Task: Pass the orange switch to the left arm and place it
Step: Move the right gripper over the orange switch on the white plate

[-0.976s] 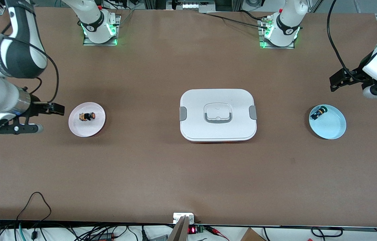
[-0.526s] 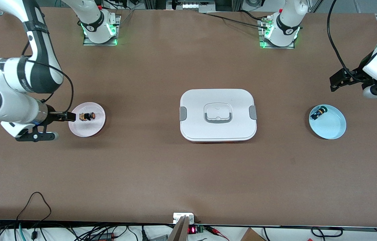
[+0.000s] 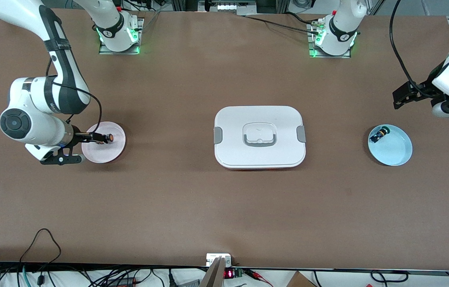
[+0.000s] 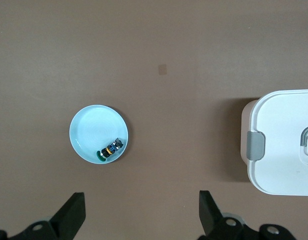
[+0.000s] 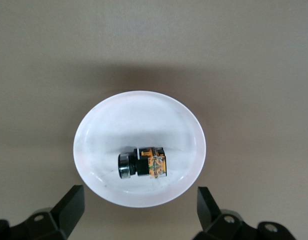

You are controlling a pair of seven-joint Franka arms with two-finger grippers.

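Matte brown surface (image 3: 192, 199), uniform in texture, carrying three items in a row. At its middle sits the box (image 3: 259, 136), a smooth white rounded-rectangular lidded container with grey clips at both short sides and a grey-rimmed recessed handle on top. Toward the right arm's end lies a small round pink plate (image 3: 108, 153), shallow and glossy; toward the left arm's end lies a similar light-blue plate (image 3: 395, 149).

The orange switch (image 5: 142, 164), a tiny cylindrical part with a black body, a silvery ring at one end and an orange-tan block at the other, lies on its side in the pink plate. In the front view its orange face (image 3: 109, 138) shows just past the fingertips. A small blue-and-black part (image 4: 110, 149) with a green tip lies at the edge of the blue plate.

The right arm bends down from its base, forearm level, wrist turned toward the pink plate. The right end effector (image 3: 97, 138) is over the plate, fingers (image 5: 70, 208) spread wide, empty, with the switch between them in the right wrist view.

The left arm waits. The left end effector (image 3: 402, 95) is over the bare surface near the blue plate, fingers (image 4: 73, 213) spread apart, empty.
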